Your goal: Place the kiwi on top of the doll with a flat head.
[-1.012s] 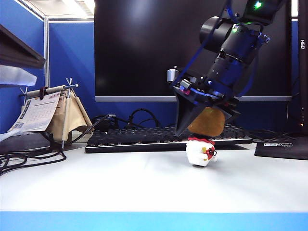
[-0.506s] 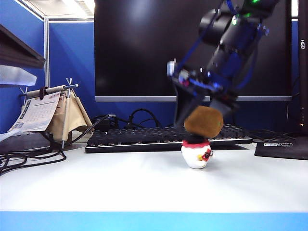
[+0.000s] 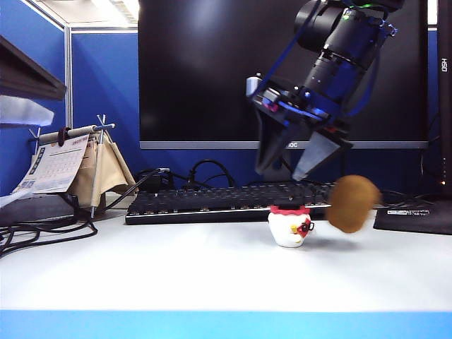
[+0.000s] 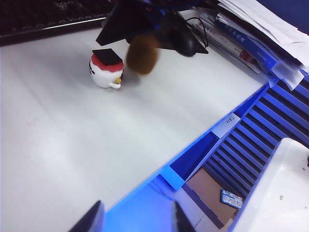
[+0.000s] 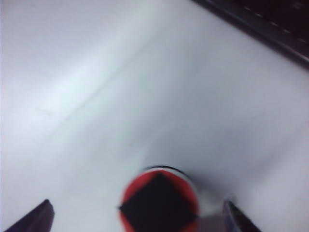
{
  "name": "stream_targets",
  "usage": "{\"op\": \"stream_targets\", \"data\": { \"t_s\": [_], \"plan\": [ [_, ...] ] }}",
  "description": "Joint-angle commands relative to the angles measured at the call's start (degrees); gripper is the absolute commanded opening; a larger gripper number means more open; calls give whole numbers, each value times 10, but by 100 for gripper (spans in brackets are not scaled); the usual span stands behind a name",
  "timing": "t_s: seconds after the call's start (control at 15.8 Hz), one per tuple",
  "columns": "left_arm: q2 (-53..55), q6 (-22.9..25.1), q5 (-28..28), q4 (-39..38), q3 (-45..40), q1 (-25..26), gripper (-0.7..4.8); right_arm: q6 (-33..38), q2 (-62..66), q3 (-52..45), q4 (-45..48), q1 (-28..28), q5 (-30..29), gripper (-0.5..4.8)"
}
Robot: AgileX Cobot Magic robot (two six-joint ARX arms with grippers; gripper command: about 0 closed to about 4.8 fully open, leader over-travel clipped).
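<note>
right hand [image 3: 293, 171] angled down above the doll [image 3: 290, 226], released; left hand [image 4: 133, 220] released, well apart.

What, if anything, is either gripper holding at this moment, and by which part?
Nothing. The right gripper is open above the doll; the kiwi is off beside it. The left gripper is open and empty.

the white tabletop [image 3: 176, 272] lies bare in front of and left of the small white figurine with a red frill and flat black top [image 3: 290, 224]. the fuzzy brown kiwi [image 3: 352, 203] is in the air just beside it, the black keyboard [image 3: 212, 201] close behind. the right gripper [image 3: 292, 159] hangs spread above; the left gripper [image 4: 133, 220], spread too, is well apart.
</note>
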Motion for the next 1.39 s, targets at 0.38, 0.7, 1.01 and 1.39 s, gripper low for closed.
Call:
{"op": "stream_targets", "data": {
  "t_s": [0.38, 0.7, 1.01, 1.39],
  "plan": [
    [0, 1, 3, -8, 2, -1, 185, 87, -126, -90, 15, -115, 39, 459],
    [0, 1, 0, 12, 2, -1, 185, 120, -158, -177, 49, -109, 55, 463],
    [0, 1, 0, 13, 2, -1, 185, 116, -158, -204, 70, -110, 131, 479],
    [0, 3, 0, 11, 2, -1, 184, 132, -114, -242, 134, -110, 126, 479]
  ]
}}
